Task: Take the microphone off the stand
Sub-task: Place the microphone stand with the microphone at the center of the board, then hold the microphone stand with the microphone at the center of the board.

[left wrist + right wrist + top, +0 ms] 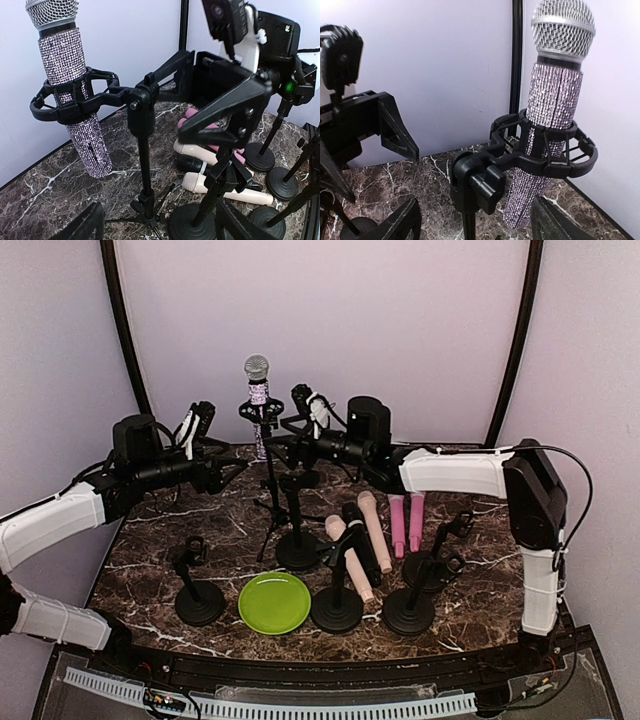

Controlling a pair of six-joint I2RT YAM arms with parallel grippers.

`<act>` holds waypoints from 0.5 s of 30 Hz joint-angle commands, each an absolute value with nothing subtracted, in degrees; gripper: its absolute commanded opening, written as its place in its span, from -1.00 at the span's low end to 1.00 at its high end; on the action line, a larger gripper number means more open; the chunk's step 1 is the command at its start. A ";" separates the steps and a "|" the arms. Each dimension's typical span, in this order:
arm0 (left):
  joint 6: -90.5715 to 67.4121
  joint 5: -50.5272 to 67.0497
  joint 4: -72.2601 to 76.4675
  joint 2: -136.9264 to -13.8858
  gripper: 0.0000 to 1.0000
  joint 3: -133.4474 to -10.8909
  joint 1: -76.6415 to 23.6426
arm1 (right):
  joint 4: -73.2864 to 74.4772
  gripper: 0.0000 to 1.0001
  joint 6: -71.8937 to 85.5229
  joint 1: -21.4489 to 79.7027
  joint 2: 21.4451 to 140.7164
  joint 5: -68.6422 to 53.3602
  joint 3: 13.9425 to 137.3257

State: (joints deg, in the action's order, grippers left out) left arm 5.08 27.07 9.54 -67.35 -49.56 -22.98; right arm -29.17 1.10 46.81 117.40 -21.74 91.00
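Observation:
The microphone [257, 390] has a silver mesh head and a sparkling rhinestone body [75, 100] [552, 115]. It stands upright in the black ring clip of the tripod stand [270, 480] at the back middle of the table. My left gripper [226, 473] hovers left of the stand, open, with the stand's pole [145, 155] ahead of its fingers [80, 225]. My right gripper [288, 450] is close on the stand's right side, open, level with the clip's knob [487, 185]. Its fingers [555, 222] touch nothing.
Several loose microphones, pink [402, 522], beige [375, 530] and black, lie on the marble table right of the middle. Empty round-based stands [200, 600] [336, 608] [409, 610] stand along the front. A green plate [274, 602] lies between them.

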 commanded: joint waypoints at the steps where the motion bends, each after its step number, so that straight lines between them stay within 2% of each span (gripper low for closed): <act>1: 9.41 27.69 10.68 -68.81 0.54 -48.59 -22.55 | -36.95 0.57 3.25 45.83 110.94 -21.02 85.05; 10: 18.25 30.22 18.58 -73.75 0.50 -45.32 -22.41 | -43.04 0.64 8.58 42.62 99.67 -22.74 72.58; 15: 22.96 31.10 26.57 -74.74 0.59 -40.55 -22.41 | -42.21 0.67 9.50 42.23 92.17 -23.89 66.61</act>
State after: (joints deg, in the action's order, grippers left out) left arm 17.10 28.82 18.61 -74.41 -43.20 -22.70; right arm -38.65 7.53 42.41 97.93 -22.28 70.19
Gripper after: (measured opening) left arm 0.777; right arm 0.827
